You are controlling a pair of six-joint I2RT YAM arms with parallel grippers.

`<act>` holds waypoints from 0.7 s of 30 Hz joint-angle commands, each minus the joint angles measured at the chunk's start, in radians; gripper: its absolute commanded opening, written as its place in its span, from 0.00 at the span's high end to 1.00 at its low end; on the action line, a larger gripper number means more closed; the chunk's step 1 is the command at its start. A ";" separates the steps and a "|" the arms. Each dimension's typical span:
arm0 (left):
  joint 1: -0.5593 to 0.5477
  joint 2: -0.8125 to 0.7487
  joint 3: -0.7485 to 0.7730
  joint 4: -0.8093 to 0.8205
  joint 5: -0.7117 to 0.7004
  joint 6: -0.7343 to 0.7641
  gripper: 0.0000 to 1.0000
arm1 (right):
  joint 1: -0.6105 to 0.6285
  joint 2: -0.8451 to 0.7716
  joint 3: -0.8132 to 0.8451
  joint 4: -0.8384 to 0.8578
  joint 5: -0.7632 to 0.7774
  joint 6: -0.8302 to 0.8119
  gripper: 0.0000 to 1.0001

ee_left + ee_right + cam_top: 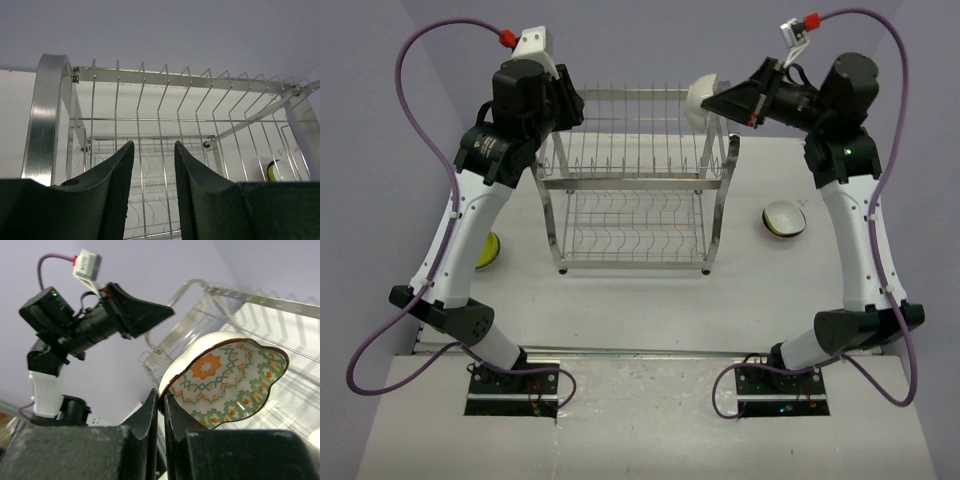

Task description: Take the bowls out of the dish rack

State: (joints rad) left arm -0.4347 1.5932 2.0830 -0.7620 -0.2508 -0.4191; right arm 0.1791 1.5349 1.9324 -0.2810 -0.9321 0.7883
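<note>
The chrome wire dish rack [635,185] stands mid-table, and both its tiers show no bowls. My right gripper [722,100] hovers over the rack's top right corner, shut on the rim of a white bowl [703,98]. The right wrist view shows that bowl [230,382] tilted on edge, orange-and-green pattern inside, with my right gripper [161,396] pinching its rim. My left gripper [572,106] sits at the rack's top left corner. Its jaws [154,146] are open and hold nothing, with the rack's dividers [165,100] behind them.
A bowl with a white inside [784,218] rests on the table right of the rack; its lime edge [272,171] shows through the wires. A lime green bowl [488,250] lies left of the rack, partly under my left arm. The rack's posts [47,115] stand close to my left fingers.
</note>
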 commanded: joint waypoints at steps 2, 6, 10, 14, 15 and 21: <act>-0.002 0.011 0.084 0.061 0.047 0.051 0.61 | -0.115 -0.137 -0.061 -0.006 -0.027 -0.072 1.00; -0.002 0.031 0.112 0.063 0.047 0.055 0.62 | -0.158 -0.188 -0.098 -0.017 -0.014 -0.077 1.00; -0.002 0.037 0.118 0.064 0.012 0.065 0.62 | -0.175 -0.205 -0.121 -0.046 0.021 -0.093 1.00; -0.002 0.045 0.118 0.018 -0.097 0.071 0.67 | -0.225 -0.203 -0.081 -0.202 0.186 -0.190 1.00; -0.002 0.041 0.111 0.012 -0.149 0.069 0.67 | -0.230 -0.200 -0.061 -0.261 0.223 -0.208 1.00; -0.002 0.016 0.097 0.003 -0.251 0.080 0.71 | -0.265 -0.190 -0.078 -0.371 0.472 -0.291 1.00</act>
State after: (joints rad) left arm -0.4351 1.6371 2.1689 -0.7525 -0.4091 -0.3721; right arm -0.0711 1.3491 1.8301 -0.5896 -0.6155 0.5709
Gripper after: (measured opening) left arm 0.299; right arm 0.036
